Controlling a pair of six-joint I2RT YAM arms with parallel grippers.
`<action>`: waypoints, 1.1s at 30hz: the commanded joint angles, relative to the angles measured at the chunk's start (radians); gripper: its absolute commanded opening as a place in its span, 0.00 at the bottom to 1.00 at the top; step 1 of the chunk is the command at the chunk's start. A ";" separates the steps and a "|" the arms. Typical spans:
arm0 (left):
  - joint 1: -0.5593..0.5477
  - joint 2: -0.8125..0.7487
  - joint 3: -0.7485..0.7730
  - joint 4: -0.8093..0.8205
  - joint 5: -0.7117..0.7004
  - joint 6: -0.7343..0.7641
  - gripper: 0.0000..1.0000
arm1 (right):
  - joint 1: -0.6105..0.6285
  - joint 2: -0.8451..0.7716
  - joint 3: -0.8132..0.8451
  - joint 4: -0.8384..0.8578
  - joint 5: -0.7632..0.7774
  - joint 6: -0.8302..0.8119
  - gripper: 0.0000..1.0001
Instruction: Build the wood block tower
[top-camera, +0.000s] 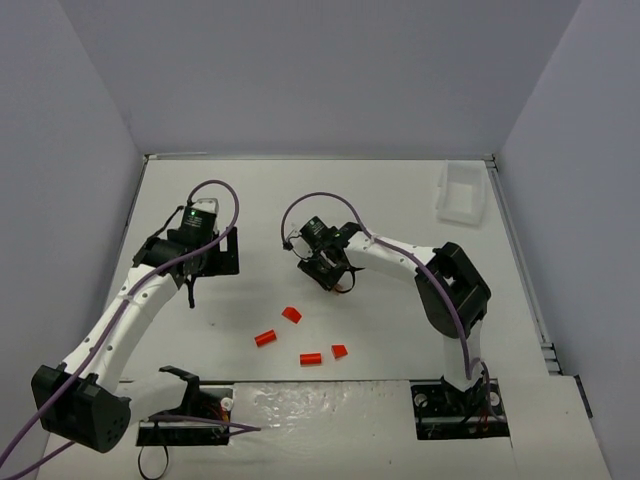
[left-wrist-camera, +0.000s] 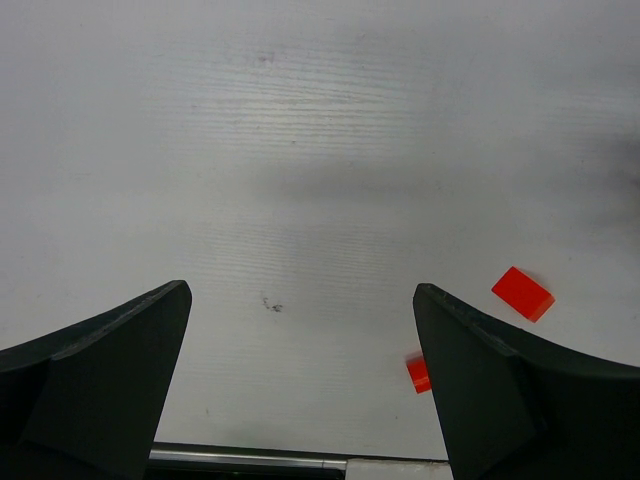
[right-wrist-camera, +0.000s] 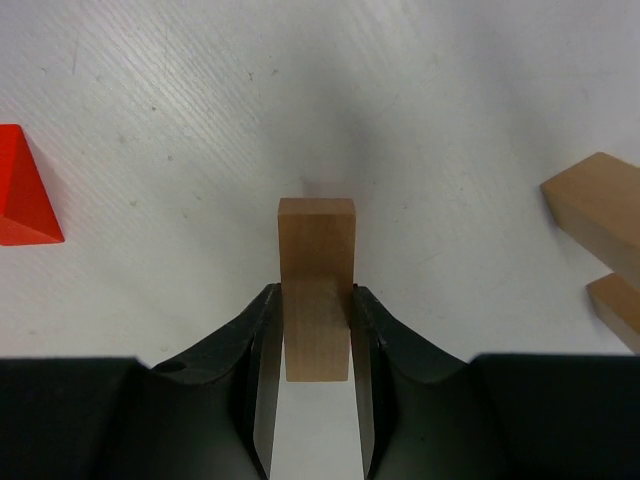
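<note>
Tabletop (top-camera: 400, 330) white, faintly scuffed, under both arms.

White tray (top-camera: 460, 193) well beyond right pincer (right-wrist-camera: 315, 295) and off to its right, against far edge, well apart from all blocks.

Left pincer (left-wrist-camera: 300, 291) spread very wide, gripping nothing, bare table between its jaws.

Right pincer closed in on tan block (right-wrist-camera: 316, 235). Jaws against both long sides, no gap visible. Far half of block sticking out ahead of fingertips. Cannot tell whether lifted or resting on table.

Second tan block (right-wrist-camera: 598, 215) ahead and to right of right pincer, near but apart from gripped one, cut by frame edge. Third tan block (right-wrist-camera: 620, 305) just nearer than second, also cut off. Touching or not: cannot tell.

Red wedge (right-wrist-camera: 22, 190) ahead and left of right pincer, apart from its jaws, partly out of frame.

Overhead: red pieces scattered nearer arm bases than either pincer, roughly between the two, none touching another. Far wedge (top-camera: 291, 314) closest to right pincer, then near wedge, cylinder (top-camera: 265, 337), second cylinder (top-camera: 311, 358).

From left wrist, two of those pieces. Flat-faced red piece (left-wrist-camera: 522, 293) ahead and right of left pincer, past right-hand fingertip. Small red piece (left-wrist-camera: 418, 373) just beside inner edge of that finger, partly hidden behind it.
</note>
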 joint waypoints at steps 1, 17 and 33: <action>0.008 -0.010 0.017 0.067 0.010 0.038 0.92 | -0.027 -0.064 0.165 -0.222 -0.039 -0.189 0.00; 0.008 -0.047 -0.084 0.181 0.053 0.102 0.92 | -0.243 -0.024 0.423 -0.376 0.004 -0.618 0.00; 0.008 -0.055 -0.164 0.274 0.020 0.115 0.92 | -0.266 0.062 0.448 -0.371 -0.024 -0.743 0.03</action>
